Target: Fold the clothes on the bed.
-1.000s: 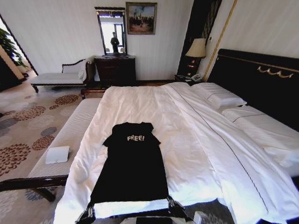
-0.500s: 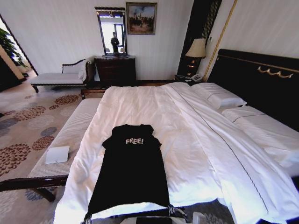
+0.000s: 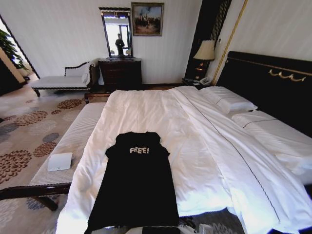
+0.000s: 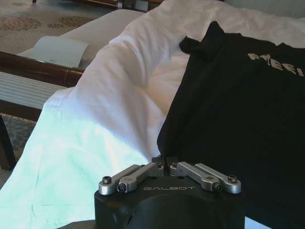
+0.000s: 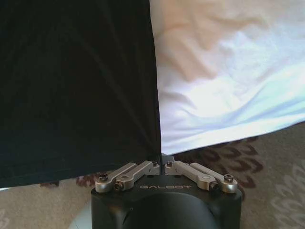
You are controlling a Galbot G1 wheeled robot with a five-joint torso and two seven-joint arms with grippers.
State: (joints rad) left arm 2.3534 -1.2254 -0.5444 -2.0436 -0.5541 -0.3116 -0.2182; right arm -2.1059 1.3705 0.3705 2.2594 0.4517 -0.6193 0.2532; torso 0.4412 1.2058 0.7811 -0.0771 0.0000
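The clothes are one black T-shirt point(image 3: 136, 185) with white "FREE!" lettering, lying flat and lengthwise on the bed point(image 3: 204, 146), collar toward the far end. Its hem reaches past the near edge of the white duvet. In the left wrist view my left gripper point(image 4: 164, 162) is shut on the shirt's point(image 4: 238, 105) left hem corner, over the white sheet point(image 4: 95, 119). In the right wrist view my right gripper point(image 5: 161, 160) is shut on the right hem corner of the shirt point(image 5: 76, 86), just off the edge of the sheet point(image 5: 228, 81), with patterned carpet below.
A pale striped bench point(image 3: 73, 141) runs along the bed's left side and carries a small white box point(image 3: 59, 161). Pillows point(image 3: 229, 100) and a dark headboard point(image 3: 273, 83) stand on the right. A chaise point(image 3: 58, 82), dresser point(image 3: 120, 73) and lamp point(image 3: 204, 51) line the far wall.
The shirt has slid toward the near edge of the bed, its lettering and hem lower in the head view. Both grippers have dropped to that view's bottom edge with the hem.
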